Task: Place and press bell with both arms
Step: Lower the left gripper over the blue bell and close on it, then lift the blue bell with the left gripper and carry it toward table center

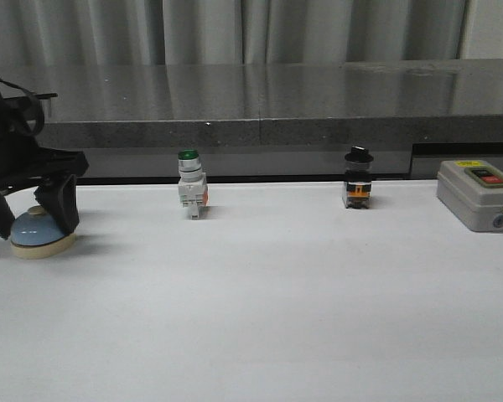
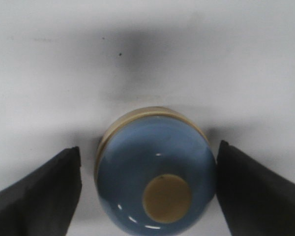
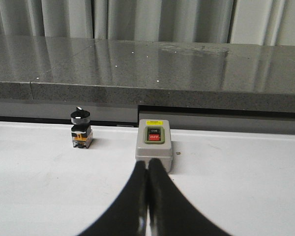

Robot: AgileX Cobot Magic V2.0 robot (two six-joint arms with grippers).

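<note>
Two grippers share this job, and only the left gripper point(image 1: 29, 219) is at work. Its fingers point(image 2: 39, 196) are spread wide, one on each side of the bell point(image 1: 40, 234), which sits between them on the white table point(image 1: 277, 318). In the left wrist view a strip of bare table shows between one finger and the bell's cream base; the other finger stands just beside the blue dome, and whether it touches cannot be told. The cream button point(image 2: 166, 197) on top of the dome lies directly under the wrist, uncovered. The bell rests flat on the table, at the far left edge of the front view.

Outward from this hand, a white switch point(image 1: 192, 186) with a green cap stands well apart, further along the table. Beyond it is a small black switch point(image 1: 358, 178), and farthest away, a grey box point(image 1: 476, 193) with a red button.

The right gripper point(image 3: 147, 201) does not appear in the front view. Its own wrist view shows its fingers pressed together, holding nothing, pointed toward the grey box, with the black switch off to one side.

As a judgement of progress: the bell is not lifted, and whether this is its final spot cannot be told. The press looks not yet done, since nothing bears on the button.
</note>
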